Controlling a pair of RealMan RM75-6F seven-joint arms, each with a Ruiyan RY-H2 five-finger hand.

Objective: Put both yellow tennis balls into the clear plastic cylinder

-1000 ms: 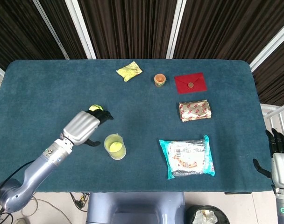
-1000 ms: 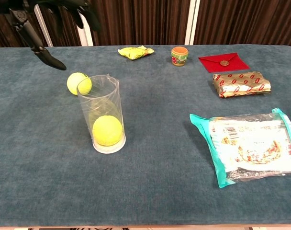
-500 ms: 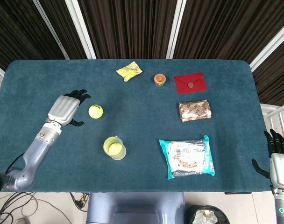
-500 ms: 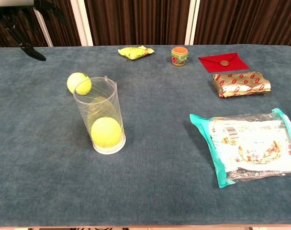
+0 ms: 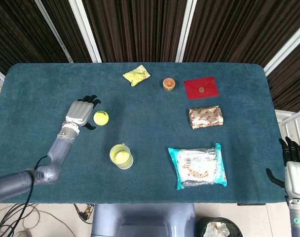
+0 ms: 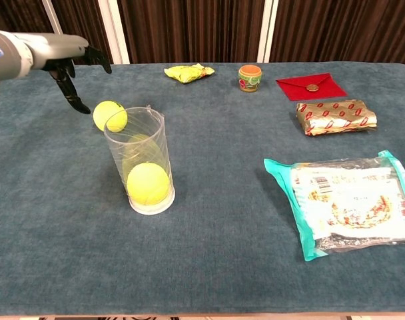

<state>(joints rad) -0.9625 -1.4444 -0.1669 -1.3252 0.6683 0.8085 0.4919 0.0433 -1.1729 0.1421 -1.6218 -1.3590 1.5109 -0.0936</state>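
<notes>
Head view showed one tennis ball (image 5: pixel 121 157) already inside the clear cylinder (image 5: pixel 121 156). Second ball (image 5: pixel 101 118) sat loose on the worktop (image 5: pixel 155 123), just left-far of the cylinder. Left hand (image 5: pixel 81 112) was beside it, fingers spread, gripping nothing. Step in hand: grasping ball two. Next, I'd say: close around it, lift, drop in.

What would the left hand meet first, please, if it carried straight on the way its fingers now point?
Probably the tabletop: the left hand points slightly downward, toward the table's far edge, and the loose yellow tennis ball lies just beside it, out of that line. Depth is unclear.
</notes>
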